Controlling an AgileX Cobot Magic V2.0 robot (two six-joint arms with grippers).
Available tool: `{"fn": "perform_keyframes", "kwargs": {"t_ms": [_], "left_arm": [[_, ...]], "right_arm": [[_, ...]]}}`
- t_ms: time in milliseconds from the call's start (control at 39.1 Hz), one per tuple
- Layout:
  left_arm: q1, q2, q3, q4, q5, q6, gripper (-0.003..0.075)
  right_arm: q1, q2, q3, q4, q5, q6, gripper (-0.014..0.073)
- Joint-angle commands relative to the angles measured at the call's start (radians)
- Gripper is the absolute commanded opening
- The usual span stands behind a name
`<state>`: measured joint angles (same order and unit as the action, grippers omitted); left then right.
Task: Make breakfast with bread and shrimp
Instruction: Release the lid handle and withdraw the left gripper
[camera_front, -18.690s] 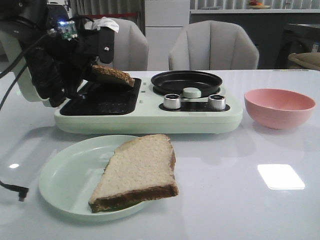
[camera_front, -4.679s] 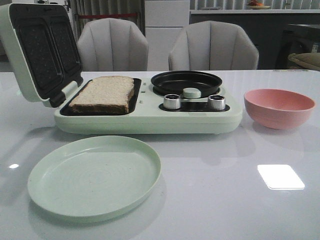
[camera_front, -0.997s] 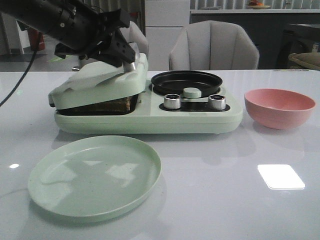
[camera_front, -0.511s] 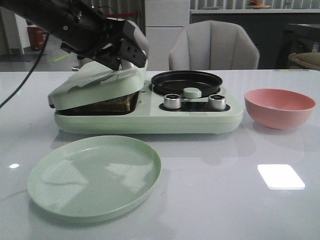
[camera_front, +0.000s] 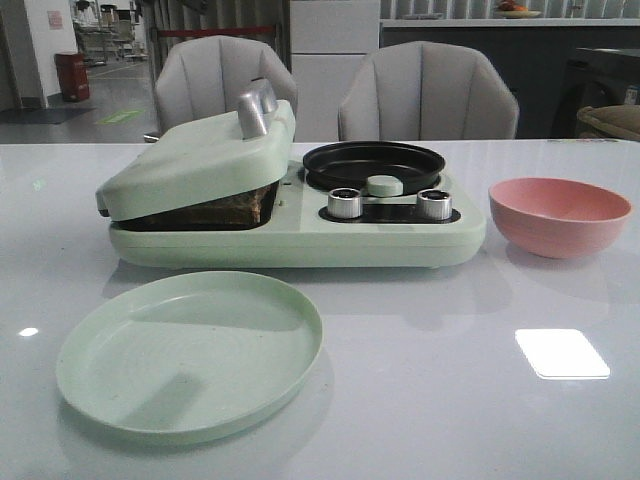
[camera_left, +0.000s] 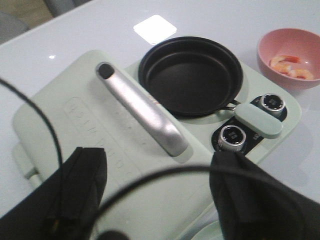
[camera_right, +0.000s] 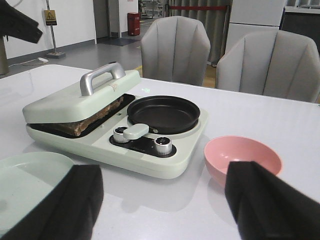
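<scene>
The bread (camera_front: 228, 208) lies inside the pale green sandwich maker (camera_front: 290, 240), with only its brown edge showing under the lowered lid (camera_front: 195, 160); it also shows in the right wrist view (camera_right: 92, 120). The shrimp (camera_left: 286, 61) lie in the pink bowl (camera_left: 265, 50), seen in the left wrist view. My left gripper (camera_left: 160, 200) is open above the lid, near its silver handle (camera_left: 142, 117), touching nothing. My right gripper (camera_right: 165, 205) is open and empty over the table in front of the maker. Neither gripper shows in the front view.
A black round pan (camera_front: 373, 163) sits on the maker's right half behind two silver knobs (camera_front: 344, 203). An empty green plate (camera_front: 190, 350) lies in front of the maker. The pink bowl (camera_front: 558, 225) stands right of it. Two grey chairs (camera_front: 425, 90) stand behind the table.
The left arm has let go of the lid handle and pulled up out of the front view. The lid stays down on the bread.
</scene>
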<state>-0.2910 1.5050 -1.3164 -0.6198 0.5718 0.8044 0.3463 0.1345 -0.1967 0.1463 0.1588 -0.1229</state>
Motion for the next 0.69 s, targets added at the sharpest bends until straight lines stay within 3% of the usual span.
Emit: {"fn": "perform_keyframes", "kwargs": {"t_ms": [0, 179, 409, 665], "left_arm": [[0.001, -0.095, -0.033, 0.124, -0.016, -0.126, 0.0491], [0.001, -0.217, -0.033, 0.276, 0.049, -0.281, 0.0491], [0.001, -0.417, 0.057, 0.329, 0.057, -0.298, 0.0421], [0.001, -0.674, 0.271, 0.329, -0.007, -0.298, 0.0420]], "right_arm": [[-0.004, 0.007, -0.027, -0.003, -0.076, -0.004, 0.0602], [-0.004, 0.007, -0.027, -0.003, -0.076, -0.004, 0.0602], [-0.004, 0.007, -0.027, -0.003, -0.076, -0.004, 0.0602], [-0.004, 0.007, -0.027, -0.003, -0.076, -0.004, 0.0602]]}}
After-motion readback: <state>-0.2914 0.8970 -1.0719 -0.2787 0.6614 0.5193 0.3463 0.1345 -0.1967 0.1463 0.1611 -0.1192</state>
